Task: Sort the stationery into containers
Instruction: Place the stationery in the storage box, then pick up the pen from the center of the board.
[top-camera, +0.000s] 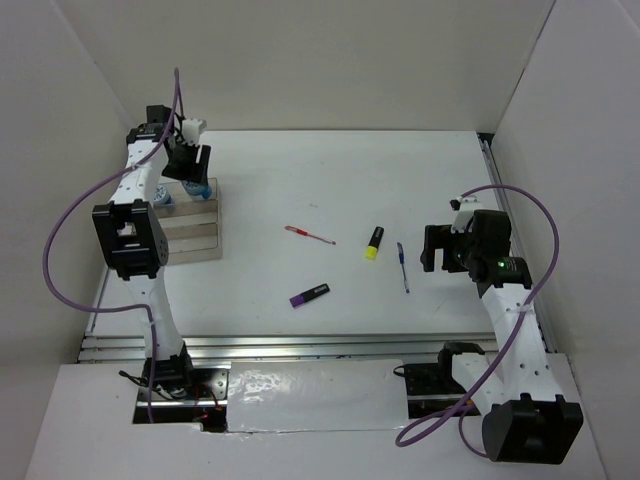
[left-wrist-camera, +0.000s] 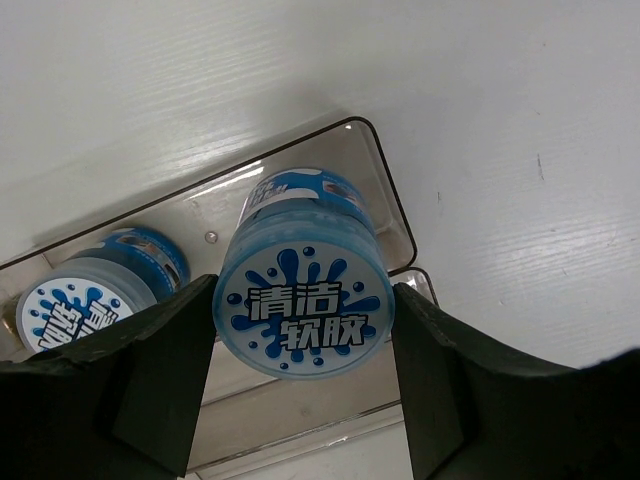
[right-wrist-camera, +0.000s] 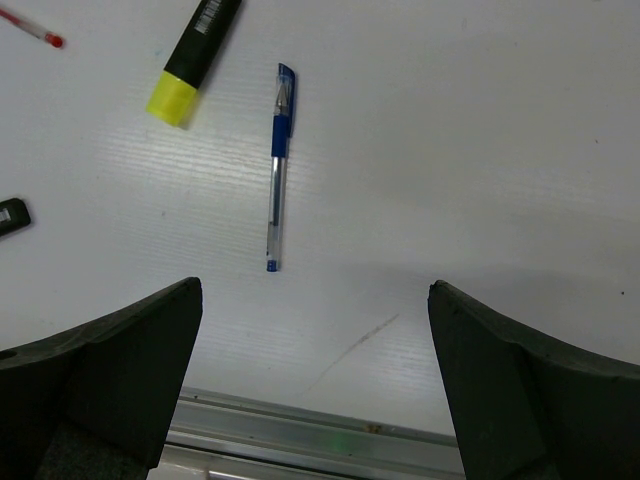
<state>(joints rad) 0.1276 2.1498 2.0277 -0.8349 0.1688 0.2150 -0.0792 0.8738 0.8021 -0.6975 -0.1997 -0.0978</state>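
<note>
the left pincer (left-wrist-camera: 303, 295) is closed wide on a blue roll (left-wrist-camera: 305, 318), one finger at each side of its white patterned top, and it holds the roll upright in the corner compartment of the clear tray (left-wrist-camera: 386, 185), at the far left of the worktop (top-camera: 330, 170). the lower part of the roll is already inside the walls of this compartment, but i cannot tell if its bottom touches the floor of the tray. the second blue roll (left-wrist-camera: 75, 305) stands in the next compartment, just beside the first one and apart from it. so the relation that matters for this arm is simple: the roll is straight over its place, and i judge that the move needs only a small descent, if any, and then an opening of the fingers. the right pincer (right-wrist-camera: 315, 290) is wide open, holds nothing and hangs above the bare worktop. the blue pen (right-wrist-camera: 278, 165) lies in front of it, a little to the left of its middle line in the wrist view. the long axis of the pen points away from the pincer, across the line on which the fingers close, which is good for a grasp. the right arm is clearly nearer to this pen than the left arm. the yellow highlighter (right-wrist-camera: 195, 55), the purple highlighter (top-camera: 310, 295) and the red pen (top-camera: 308, 235) lie more toward the middle of the worktop, not yet sorted.
</note>
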